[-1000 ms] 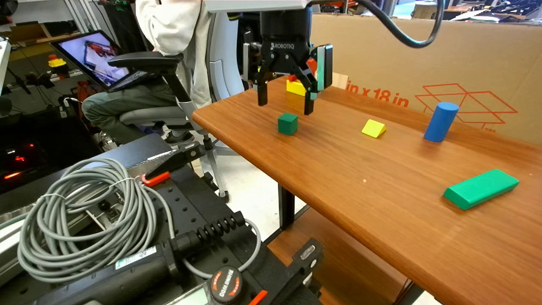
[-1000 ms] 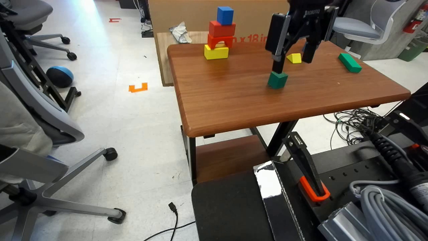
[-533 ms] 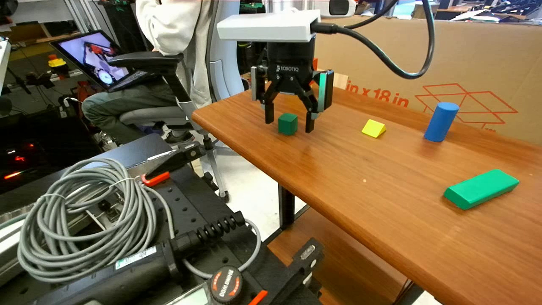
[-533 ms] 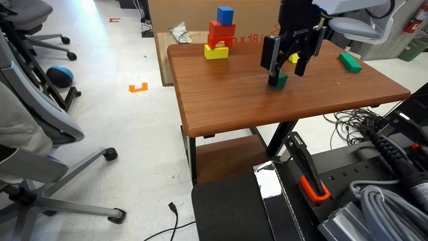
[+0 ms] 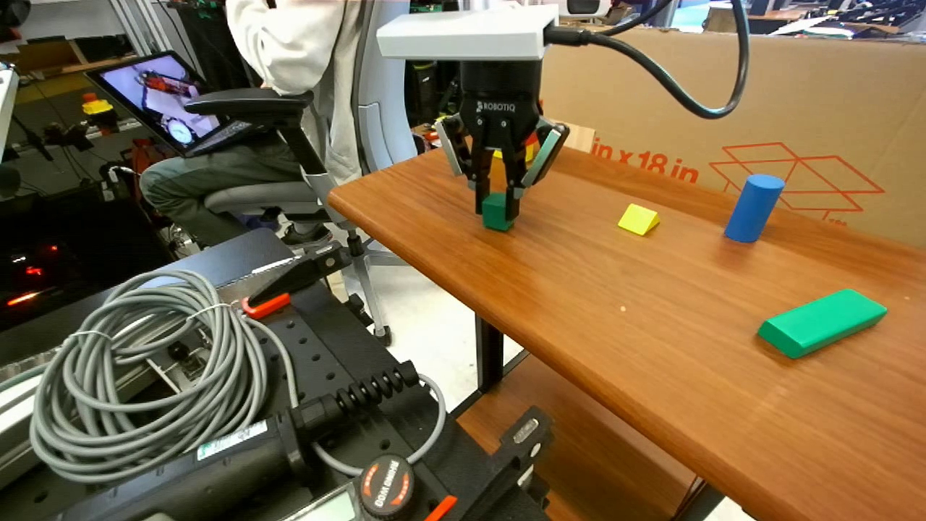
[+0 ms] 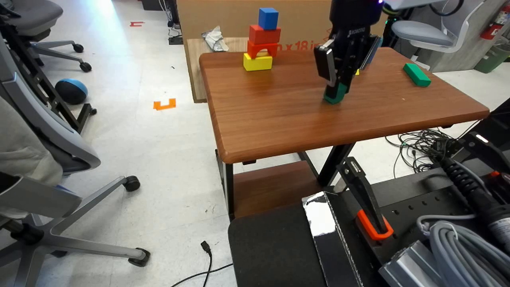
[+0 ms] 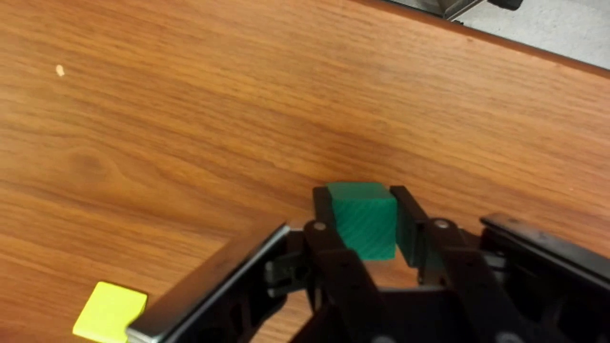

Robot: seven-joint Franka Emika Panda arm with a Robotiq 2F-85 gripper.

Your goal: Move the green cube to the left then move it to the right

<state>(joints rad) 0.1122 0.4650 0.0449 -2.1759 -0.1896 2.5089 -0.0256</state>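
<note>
The small dark green cube (image 5: 496,213) sits at the wooden table's surface near its front edge, pinched between both black fingers of my gripper (image 6: 339,92). In the wrist view a finger lies along each side of the cube (image 7: 365,226), with its top and one striped face showing between them. My gripper (image 7: 363,205) is shut on it and points straight down. In both exterior views the fingers cover part of the cube's sides. No gap shows under the cube, though its underside is hidden.
A yellow wedge (image 5: 639,219), a blue cylinder (image 5: 754,208) and a flat light-green block (image 5: 822,323) lie further along the table. A tower with a red block (image 6: 264,35) and yellow base (image 6: 257,62) stands near a back corner. A cardboard wall (image 5: 796,94) rises behind.
My gripper came down around the cube with its fingers apart, then they closed on it. The cube has shifted very slightly, toward the wedge.
</note>
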